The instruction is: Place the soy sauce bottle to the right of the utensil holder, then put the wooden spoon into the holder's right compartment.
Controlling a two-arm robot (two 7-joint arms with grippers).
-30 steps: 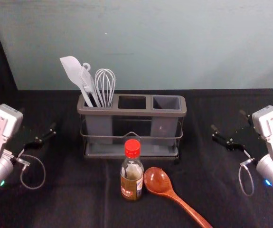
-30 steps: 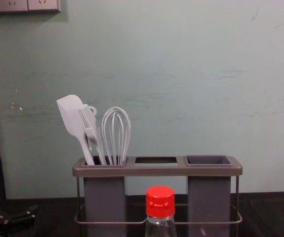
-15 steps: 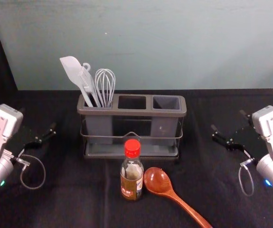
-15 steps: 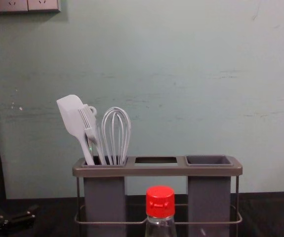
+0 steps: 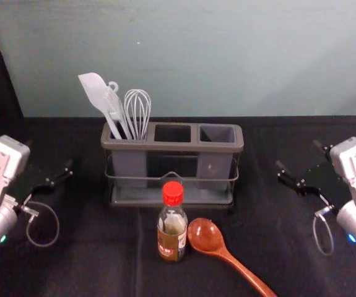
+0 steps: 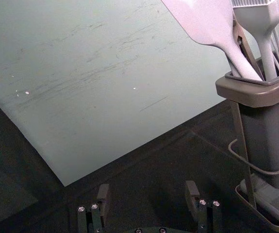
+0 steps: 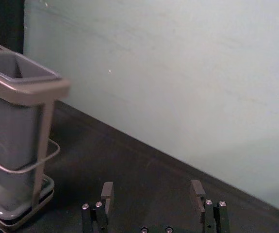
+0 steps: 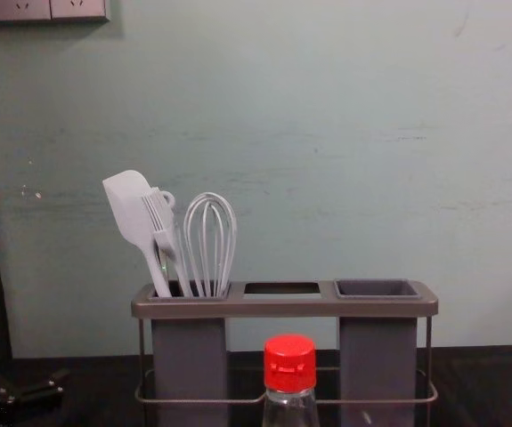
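The utensil holder (image 5: 171, 146) stands mid-table, its right compartment (image 5: 217, 133) empty and its left one holding white utensils. In front of it the soy sauce bottle (image 5: 172, 232) stands upright, its red cap (image 8: 289, 363) also visible in the chest view. Just right of the bottle lies the wooden spoon (image 5: 206, 236), bowl toward the holder and handle toward the front right. My left gripper (image 5: 49, 155) is open left of the holder; the left wrist view has this gripper (image 6: 148, 188) with nothing between its fingers. My right gripper (image 5: 298, 156), at the holder's right, is likewise open and empty in its wrist view (image 7: 152, 186).
A spatula (image 5: 96, 96), a brush and a whisk (image 5: 137, 111) rise above the holder's left compartment. Behind the black-covered table (image 5: 91, 266) is a pale wall. Dark cloth hangs at the far left.
The right arm has shifted very slightly outward to the right in the head view. The left arm, bottle, spoon and holder stay where they were.
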